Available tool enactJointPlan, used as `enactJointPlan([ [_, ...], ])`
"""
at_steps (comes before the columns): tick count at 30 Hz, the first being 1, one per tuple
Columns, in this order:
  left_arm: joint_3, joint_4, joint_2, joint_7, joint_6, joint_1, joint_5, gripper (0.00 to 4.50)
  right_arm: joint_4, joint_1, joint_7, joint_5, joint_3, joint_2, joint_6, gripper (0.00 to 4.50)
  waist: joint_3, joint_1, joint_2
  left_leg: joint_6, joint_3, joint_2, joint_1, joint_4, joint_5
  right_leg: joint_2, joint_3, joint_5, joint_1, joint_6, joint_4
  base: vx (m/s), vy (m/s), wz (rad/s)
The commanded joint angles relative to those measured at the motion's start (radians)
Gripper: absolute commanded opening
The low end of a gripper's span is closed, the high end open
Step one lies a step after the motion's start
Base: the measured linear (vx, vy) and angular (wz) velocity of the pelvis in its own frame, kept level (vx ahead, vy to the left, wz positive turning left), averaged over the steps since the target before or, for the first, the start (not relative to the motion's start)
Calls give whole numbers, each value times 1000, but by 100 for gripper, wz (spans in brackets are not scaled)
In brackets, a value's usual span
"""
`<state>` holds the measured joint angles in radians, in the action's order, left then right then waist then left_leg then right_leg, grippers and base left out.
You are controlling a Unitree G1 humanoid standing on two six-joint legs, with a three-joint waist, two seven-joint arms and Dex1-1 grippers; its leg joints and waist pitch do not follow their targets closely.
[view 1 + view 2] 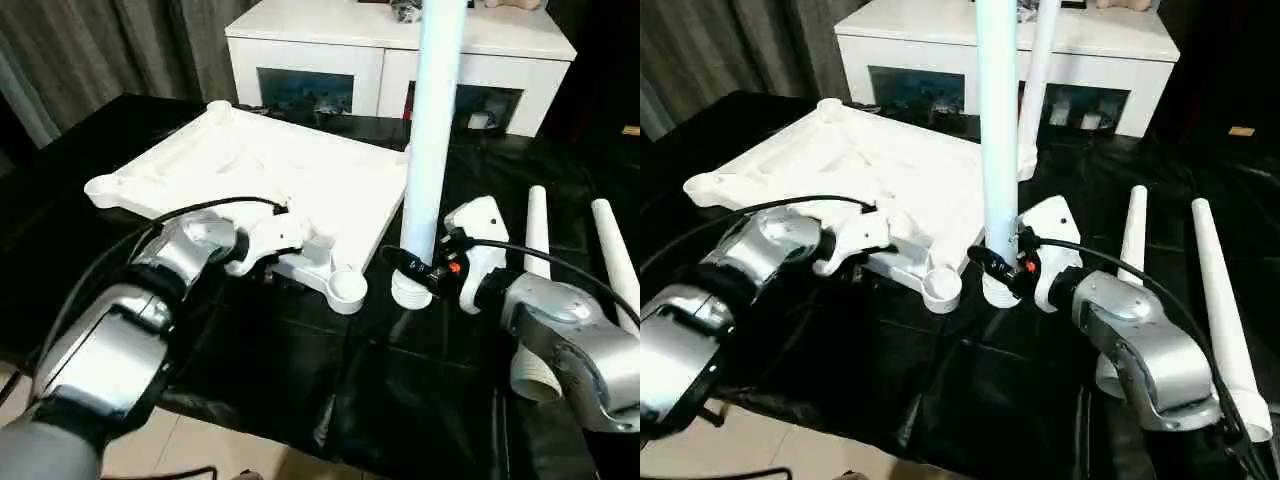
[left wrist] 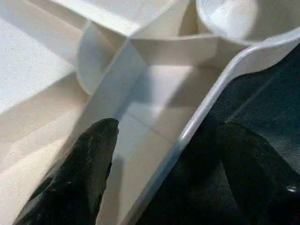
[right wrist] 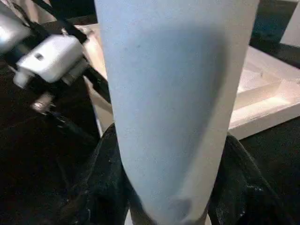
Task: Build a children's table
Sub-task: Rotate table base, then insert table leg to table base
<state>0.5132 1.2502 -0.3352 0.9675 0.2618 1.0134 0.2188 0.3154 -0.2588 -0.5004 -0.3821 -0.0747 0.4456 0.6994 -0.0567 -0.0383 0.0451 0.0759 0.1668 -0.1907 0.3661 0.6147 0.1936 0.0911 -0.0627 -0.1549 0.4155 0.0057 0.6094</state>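
Our right end effector (image 1: 1002, 268) is clamped low on the upright leg (image 1: 997, 130): light, stiff, slick. Our left end effector (image 2: 164, 154), fingers apart, straddles the tabletop (image 1: 270, 170) rim near its corner socket.

White tabletop (image 1: 270, 170) and white legs (image 1: 436, 120) lie on glossy black sheeting (image 1: 300, 370); silver forearms (image 1: 560, 330).

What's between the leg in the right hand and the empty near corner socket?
Nothing visible. The right hand holds the leg upright just beside the tabletop's near corner socket, with bare black cloth between them. The left hand straddles the tabletop rim behind the socket, not in the path.
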Motion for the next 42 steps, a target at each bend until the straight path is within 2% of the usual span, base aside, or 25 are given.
enactJointPlan([
  [1, 20, 23, -1, -17, -5, 4, 37, 357, 35, 8, -13, -10, 3, 12, 16, 187, 67, -1, -1, -2, -6, -16, -5, -79, 248, 40, 40, -226, -70, -225, -79, 0, 0, 0],
  [3, 17, 33, 3, 15, -15, 2, 34, 357, 39, 10, -19, -9, -7, 13, 16, 187, 66, 1, -3, -4, -7, -17, -3, -81, 249, 40, 39, -229, -71, -225, -80, 0, 0, 0],
  [7, 15, 47, 5, 53, -9, 7, 52, 316, 37, 7, -18, -5, -13, 8, 17, 187, 64, 3, -3, -6, -6, -17, -5, -81, 265, 41, 39, -269, -66, -225, -86, 0, 0, 0],
  [8, 15, 51, 4, 81, -23, 10, 59, 308, 33, 4, -17, -2, -16, 5, 16, 187, 65, 3, -8, -6, -6, -18, -5, -82, 264, 42, 39, -269, -68, -224, -85, 0, 0, 0],
  [10, 16, 58, 3, 130, -45, 15, 68, 284, 27, -2, -17, 0, -21, 2, 14, 187, 65, 2, -5, -5, -7, -18, -5, -83, 258, 43, 39, -270, -67, -223, -84, 0, 0, 0],
  [13, 11, 56, 3, 193, -81, 17, 60, 272, 20, -7, -19, 5, -26, 0, 9, 187, 68, 0, -11, -11, -6, -19, -3, -83, 235, 45, 40, -247, -68, -232, -81, 0, 0, 0],
  [15, 13, 48, 2, 245, -106, 15, 57, 264, 9, -12, -22, 9, -32, -1, 1, 187, 68, -3, -11, -16, -5, -19, -4, -83, 215, 47, 41, -236, -68, -238, -80, 0, 0, 0],
  [17, 18, 39, 0, 254, -102, 8, 66, 251, -3, -18, -23, 15, -39, -4, -6, 187, 71, -4, -15, -23, -4, -20, -1, -81, 193, 47, 40, -207, -71, -249, -76, 0, 0, 0],
  [19, 22, 36, -1, 254, -99, 3, 71, 235, -7, -21, -23, 17, -41, -6, -9, 187, 70, -5, -12, -27, -4, -21, -3, -82, 192, 47, 40, -197, -69, -256, -75, 0, 0, 0],
  [26, -7, -13, 17, 273, -146, -36, 58, 180, -30, -35, -25, 29, -54, -18, -23, 187, 72, -10, -13, -28, -2, -24, -4, -83, 187, 49, 41, -187, -70, -267, -73, 0, 0, 0],
  [30, -64, -81, 51, 243, -254, -80, -2, 148, -44, -42, -18, 32, -53, -27, -33, 187, 71, -18, -12, -31, -1, -24, -7, -83, 188, 51, 41, -204, -68, -270, -75, 0, 0, 0],
  [31, -87, -132, 67, 225, -317, -110, -30, 142, -50, -43, -14, 34, -52, -32, -39, 187, 71, -19, -11, -31, 1, -25, -8, -83, 191, 51, 42, -206, -68, -269, -75, 0, 0, 0],
  [32, -87, -132, 67, 225, -317, -110, -30, 142, -50, -43, -14, 34, -52, -32, -39, 187, 67, -22, -12, -32, 0, -26, -7, -85, 201, 52, 41, -227, -67, -269, -78, 0, 0, 0],
  [34, -103, -212, 86, 190, -379, -159, -46, 129, -63, -46, -9, 40, -51, -40, -49, 187, 69, -23, -15, -27, 0, -27, -10, -87, 217, 55, 41, -260, -70, -261, -79, 0, 0, 0],
  [36, -97, -292, 102, 122, -398, -224, -27, 108, -78, -50, -2, 50, -50, -50, -58, 187, 66, -20, -12, -23, -1, -27, -10, -89, 239, 51, 40, -310, -67, -238, -87, 0, 0, 0],
  [38, -96, -311, 105, 98, -405, -243, -16, 102, -83, -53, -1, 53, -50, -54, -60, 187, 65, -19, -12, -20, -1, -24, -14, -91, 264, 51, 39, -374, -65, -211, -96, 0, 0, 0],
  [40, -107, -364, 115, 63, -417, -279, -18, 92, -92, -57, 6, 60, -48, -60, -66, 187, 63, -18, -12, -15, -4, -24, -11, -94, 272, 50, 38, -398, -66, -192, -97, 0, 0, 0],
  [41, -110, -372, 117, 54, -420, -285, -18, 88, -93, -58, 7, 61, -47, -61, -67, 187, 61, -17, -13, -10, -5, -23, -14, -97, 288, 47, 38, -429, -61, -171, -101, 0, 0, 0],
  [42, -111, -427, 122, 21, -383, -321, -11, 85, -103, -61, 16, 65, -41, -67, -71, 187, 63, -16, -12, -8, -6, -24, -14, -97, 291, 49, 38, -430, -61, -169, -101, 0, 0, 0],
])
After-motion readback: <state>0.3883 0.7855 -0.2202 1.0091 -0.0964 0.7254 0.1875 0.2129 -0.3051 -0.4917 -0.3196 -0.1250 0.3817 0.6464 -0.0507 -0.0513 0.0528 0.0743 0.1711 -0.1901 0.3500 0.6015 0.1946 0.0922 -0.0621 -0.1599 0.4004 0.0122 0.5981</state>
